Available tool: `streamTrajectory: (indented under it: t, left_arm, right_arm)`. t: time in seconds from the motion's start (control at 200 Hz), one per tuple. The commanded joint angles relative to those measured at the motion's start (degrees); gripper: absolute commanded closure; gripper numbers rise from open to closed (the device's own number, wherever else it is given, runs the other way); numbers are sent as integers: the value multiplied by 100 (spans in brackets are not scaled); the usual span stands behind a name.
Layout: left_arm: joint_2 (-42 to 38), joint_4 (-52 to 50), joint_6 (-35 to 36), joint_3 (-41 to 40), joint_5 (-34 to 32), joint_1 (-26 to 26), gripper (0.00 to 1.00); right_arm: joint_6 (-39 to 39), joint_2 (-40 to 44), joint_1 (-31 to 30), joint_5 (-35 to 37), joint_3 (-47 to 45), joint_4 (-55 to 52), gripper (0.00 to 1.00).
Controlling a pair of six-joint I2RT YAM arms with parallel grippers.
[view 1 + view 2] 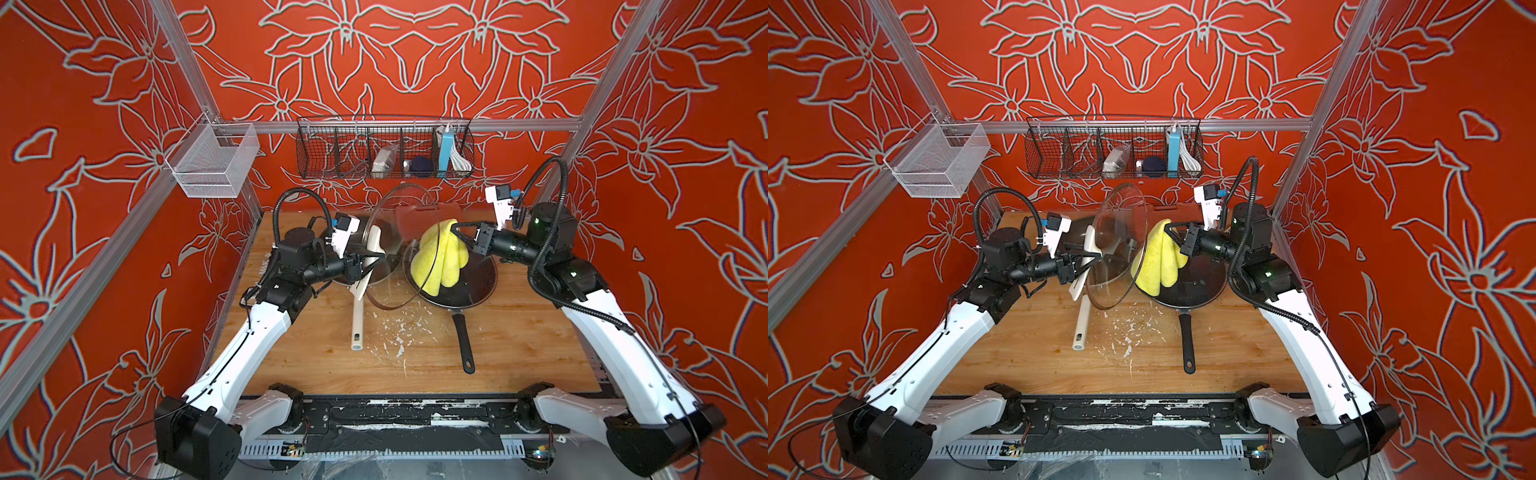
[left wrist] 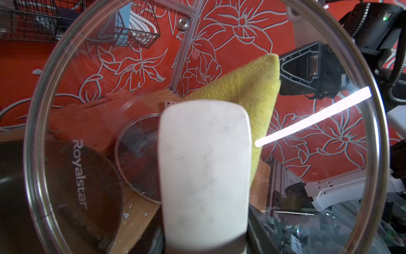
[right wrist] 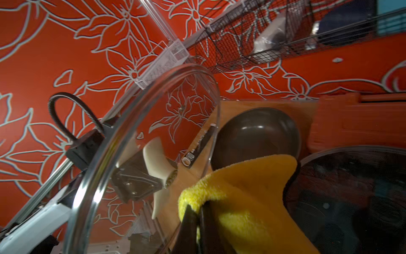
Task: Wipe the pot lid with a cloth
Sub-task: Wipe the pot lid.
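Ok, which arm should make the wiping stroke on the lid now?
Right. The right claw pinches the cloth, which hangs beside the upright pot lid. The left claw is occupied, gripping the lid by its cream handle.

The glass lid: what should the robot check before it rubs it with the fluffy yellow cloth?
1. The lid upright, gripped at its cream handle by the left jaws: ok.
2. The cloth pinched in the right jaws: ok.
3. The cloth on the lid's handle-free side: ok.
4. The cloth touching the glass: cannot tell.
5. The cloth's hanging end clear of the frying pan below: cannot tell.
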State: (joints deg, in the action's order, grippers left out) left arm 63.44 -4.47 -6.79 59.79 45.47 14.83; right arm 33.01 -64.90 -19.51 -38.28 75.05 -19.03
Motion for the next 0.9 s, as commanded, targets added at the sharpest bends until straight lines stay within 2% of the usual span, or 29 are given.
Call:
streamTrajectory:
  t: [0.0, 0.135, 0.265, 0.43, 0.726, 0.796, 0.891]
  left_arm:
    - [-93, -38, 1350, 752, 211, 19, 100]
    - [78, -879, 2485, 1081, 469, 20, 100]
    - [60, -1643, 4153, 1036, 958, 33, 100]
    - [-17, -2207, 5219, 962, 981, 46, 100]
    - [228, -3044, 6891, 1214, 443, 331, 100]
    - [418, -3400, 7370, 1415, 117, 546, 100]
    - [590, -3431, 7647, 1494, -252, 815, 100]
  right_arm:
    - [-691, 256, 234, 212, 263, -847, 100]
    - [-1053, 368, 376, 300, 502, -1354, 100]
    - [-1393, 473, 411, 436, 792, -1861, 100]
    - [-1613, 549, 412, 384, 1041, -2291, 100]
    - [-1478, 451, 413, -194, 775, -2257, 100]
    - [-1376, 397, 413, -354, 626, -2098, 100]
    - [-1273, 327, 404, -449, 415, -1877, 100]
